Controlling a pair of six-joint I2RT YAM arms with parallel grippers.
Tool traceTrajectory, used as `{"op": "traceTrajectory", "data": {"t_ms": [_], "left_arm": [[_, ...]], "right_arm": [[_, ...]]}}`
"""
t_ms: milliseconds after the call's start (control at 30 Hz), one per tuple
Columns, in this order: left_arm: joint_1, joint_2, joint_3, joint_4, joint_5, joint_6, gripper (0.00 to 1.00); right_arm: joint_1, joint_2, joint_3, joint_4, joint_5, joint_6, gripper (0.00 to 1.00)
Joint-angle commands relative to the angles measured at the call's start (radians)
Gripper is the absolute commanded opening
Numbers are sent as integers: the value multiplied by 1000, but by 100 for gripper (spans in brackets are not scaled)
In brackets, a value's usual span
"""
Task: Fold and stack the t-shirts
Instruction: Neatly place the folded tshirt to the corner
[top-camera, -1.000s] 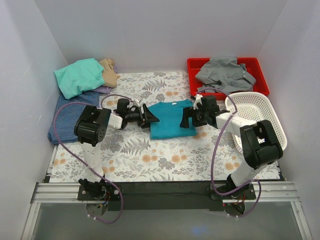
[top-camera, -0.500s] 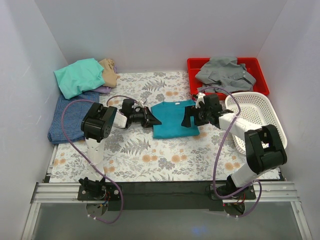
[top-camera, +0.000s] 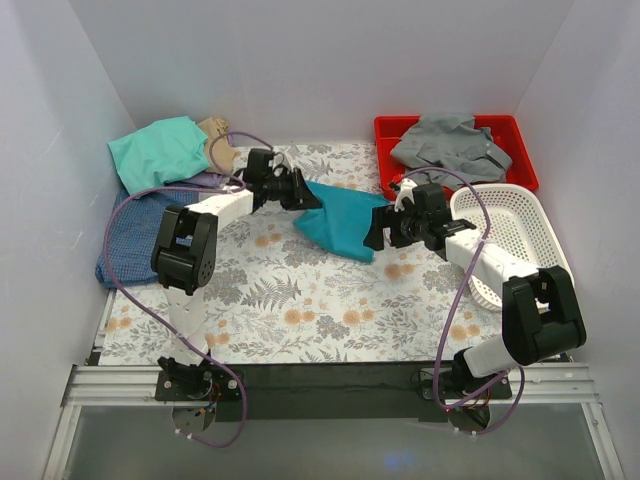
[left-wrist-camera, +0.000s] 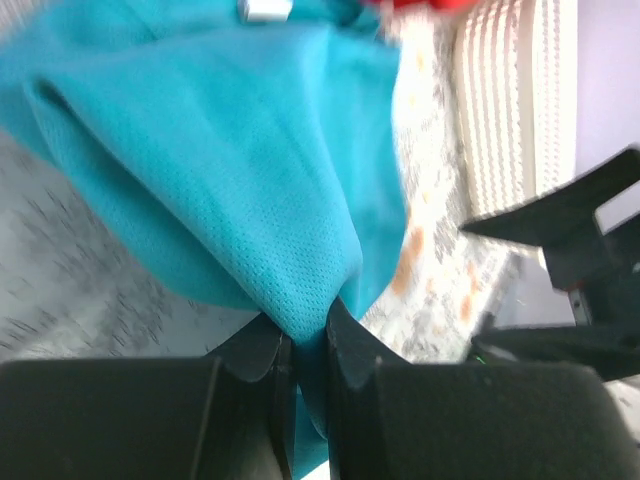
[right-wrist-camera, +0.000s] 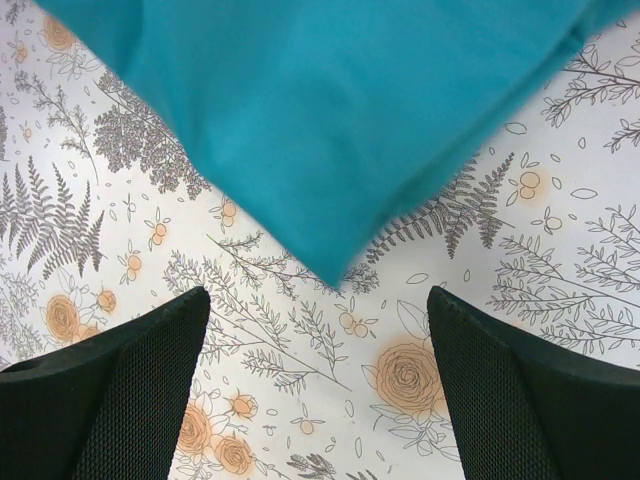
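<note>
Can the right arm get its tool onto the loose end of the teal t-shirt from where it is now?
Probably yes. The right tool is open. The teal t-shirt, pinched in the shut left tool, has its loose corner just ahead of the right tool, with only floral tablecloth between.

A fixed camera looks down from high above the near edge over the whole floral table (top-camera: 300, 310). Both wrist cameras sit very close; all three views share the teal t-shirt (top-camera: 340, 222).

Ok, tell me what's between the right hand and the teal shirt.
Only bare tablecloth before the teal shirt, per the right wrist view; right hand open.
</note>
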Motion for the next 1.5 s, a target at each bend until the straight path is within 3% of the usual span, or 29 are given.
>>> {"op": "traceTrajectory", "data": {"t_ms": [0, 233, 433, 533, 800, 1100, 1233, 1300, 1333, 1433, 1467], "left_arm": [[2, -101, 164, -277, -154, 219, 0], [72, 15, 562, -587, -284, 435, 0], [207, 135, 893, -690, -368, 542, 0], [278, 155, 981, -650, -437, 604, 0], [402, 221, 1090, -448, -625, 766, 0], [545, 68, 788, -284, -720, 753, 0], [574, 75, 783, -256, -879, 756, 0], [588, 87, 775, -256, -971, 742, 16], [591, 109, 774, -256, -1023, 736, 62], [594, 97, 708, -240, -1119, 715, 76], [594, 69, 699, -250, -1056, 698, 77]], "right_arm": [[-3, 4, 23, -8, -12, -11, 95], [-3, 52, 29, -1, -55, -11, 94], [-3, 103, 45, 5, -76, -20, 94], [-3, 138, 55, 17, -104, -25, 94], [-5, 279, 105, 31, -193, -17, 93], [-3, 368, 125, 60, -269, 6, 91], [-3, 374, 125, 69, -288, 11, 91], [-3, 370, 121, 71, -292, 11, 91], [-3, 370, 118, 72, -296, 11, 91], [-3, 357, 110, 72, -306, 9, 91], [-3, 345, 104, 72, -305, 8, 91]]}}
